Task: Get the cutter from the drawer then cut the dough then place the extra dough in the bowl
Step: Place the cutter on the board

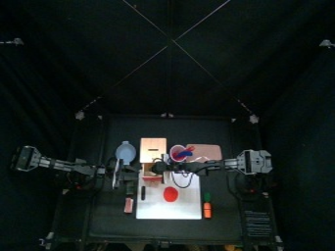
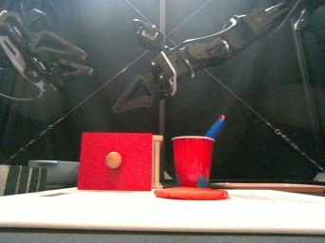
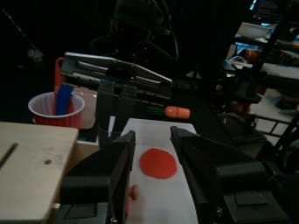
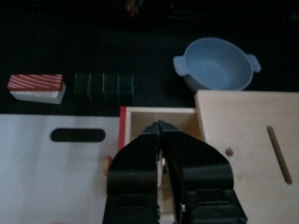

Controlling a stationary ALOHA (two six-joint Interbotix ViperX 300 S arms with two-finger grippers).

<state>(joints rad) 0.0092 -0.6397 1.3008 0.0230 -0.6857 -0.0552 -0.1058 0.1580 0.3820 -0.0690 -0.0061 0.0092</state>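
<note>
Dough [image 1: 170, 195]: flat red disc on white cutting board [image 1: 194, 188], near board's middle, nothing touching it. Seen btw the widely spread jaws of left gripper [image 3: 152, 136], hanging over table's left side; height above board hard to judge. Right gripper [image 4: 162, 131]: jaws pressed together, tips above the open drawer [image 4: 146, 118] of wooden box [image 1: 155, 149] at board's back edge. Can't tell if anything pinched; drawer contents mostly covered by jaws. Red drawer front [image 2: 116, 161] blocks the inside from front view too. Red cup [image 2: 193, 159] w/ blue knife [image 2: 216, 125] just right of box. Blue-grey bowl [image 4: 216, 63] left of box, toward table's left edge. Sushi roll [image 4: 105, 85] and red-striped block [image 4: 35, 85] on table along board's left edge, barely legible from top.
</note>
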